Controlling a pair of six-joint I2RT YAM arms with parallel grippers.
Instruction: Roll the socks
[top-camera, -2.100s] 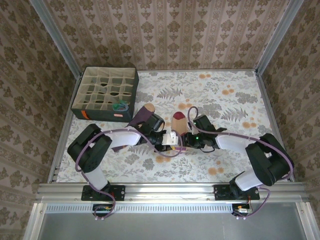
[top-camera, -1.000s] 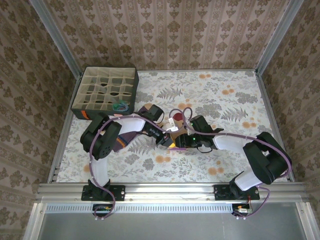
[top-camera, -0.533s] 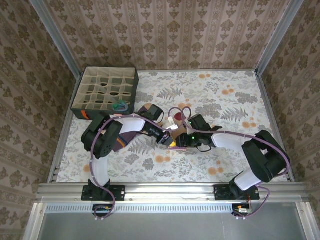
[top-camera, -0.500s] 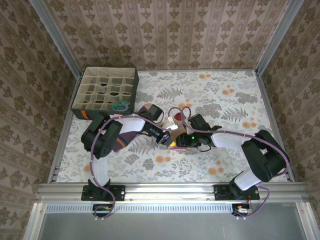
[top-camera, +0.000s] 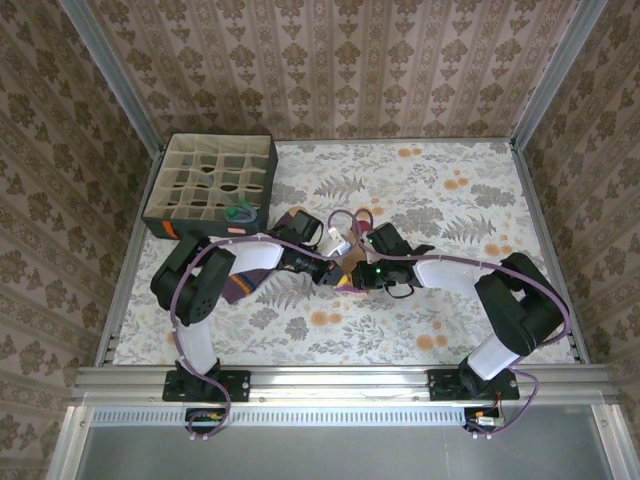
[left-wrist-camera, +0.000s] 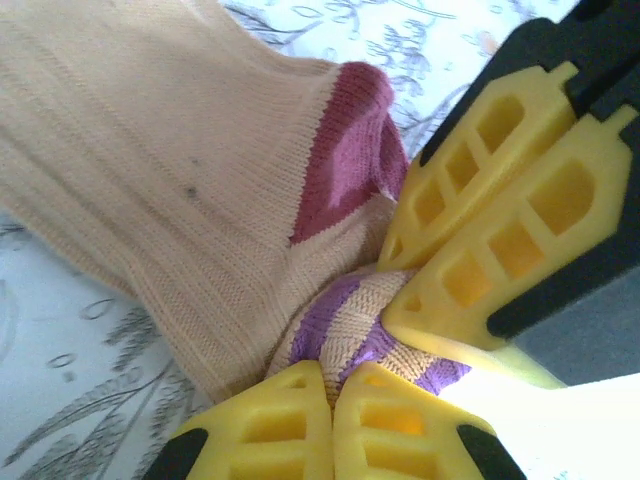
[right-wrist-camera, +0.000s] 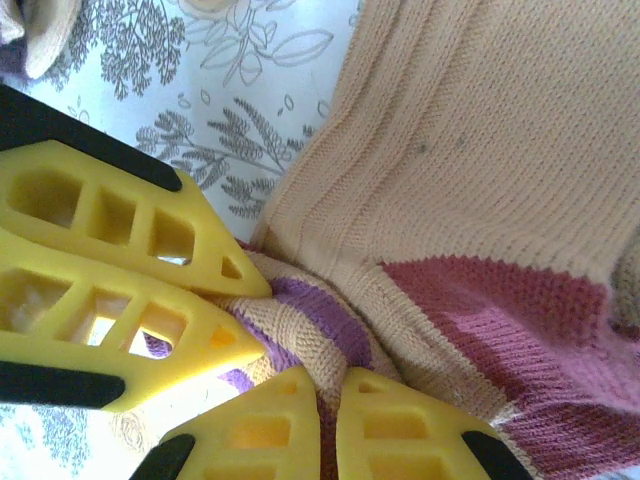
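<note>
**A:** From above, where do the claws sit?

**B:** The left claw (top-camera: 333, 272) and the right claw (top-camera: 354, 274) meet tip to tip at mid-bench (top-camera: 460, 200). Both are pinched on the peach sock (top-camera: 347, 262) bunched between them. The purple sock (top-camera: 238, 288) lies behind the left claw, under its arm. Well off beyond that arm, the box (top-camera: 205, 180) has the green sock (top-camera: 240, 212) in a compartment on its near edge.

**A:** And the left wrist view?

**B:** The left claw (left-wrist-camera: 330, 375) has its fingers pressed together, nipping the striped cuff (left-wrist-camera: 350, 325) at the tips. The right claw (left-wrist-camera: 390, 290) comes in from the upper right, clamped narrow on the same cuff. The peach sock's body spreads up and to the left of the claw, with the maroon heel (left-wrist-camera: 345, 165) just above the cuff.

**A:** Right wrist?

**B:** The right claw (right-wrist-camera: 328, 380) is closed tight on the cuff. The left claw (right-wrist-camera: 255, 315) enters from the left, its tips touching the cuff. The peach body rises up and to the right.
</note>
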